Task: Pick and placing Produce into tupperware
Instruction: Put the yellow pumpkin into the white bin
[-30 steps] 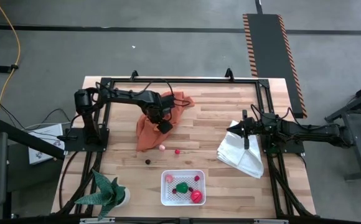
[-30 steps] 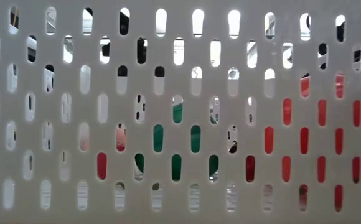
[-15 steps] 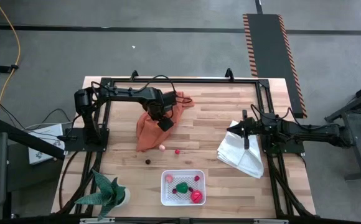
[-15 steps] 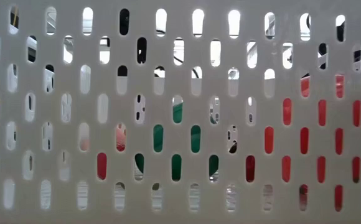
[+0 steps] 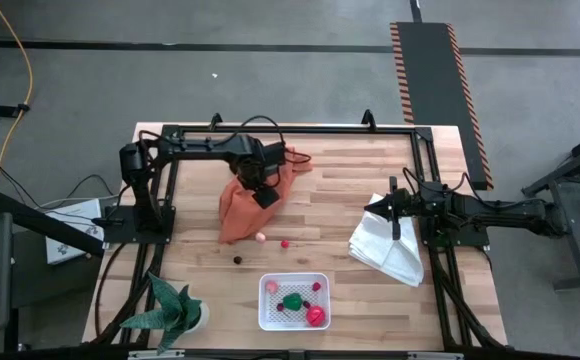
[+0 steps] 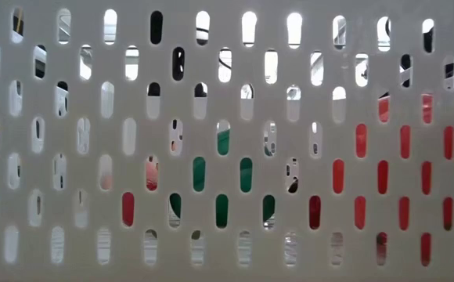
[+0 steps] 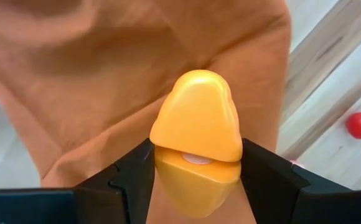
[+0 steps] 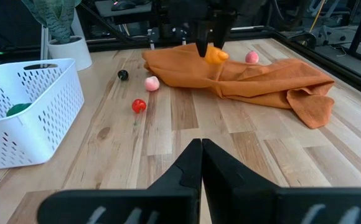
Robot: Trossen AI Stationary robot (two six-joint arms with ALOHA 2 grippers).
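- The left hand (image 7: 197,163) hangs over the orange cloth (image 5: 242,205), clamped on a yellow-orange toy piece (image 7: 198,134).
- The right hand (image 8: 201,163), fingers together, waits above the white folded cloth (image 5: 388,247).
- The white tupperware (image 5: 267,318) sits at the surface's near edge, holding green (image 5: 292,301) and red pieces (image 5: 316,317).
- Pink (image 5: 260,237), red (image 5: 283,243) and dark pieces (image 5: 237,258) lie loose between cloth and tupperware.

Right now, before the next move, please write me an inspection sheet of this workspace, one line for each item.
Surface: wooden table.
Job's things: white basket near the front edge holds green and red pieces; pink piece, red piece and dark piece lie loose.
Clutter: orange cloth, white cloth, potted plant.
Grippers: left gripper holds orange toy piece above the orange cloth; right gripper shut, over the white cloth.
Cables: yellow cable on floor.
Surroundings: striped ramp.
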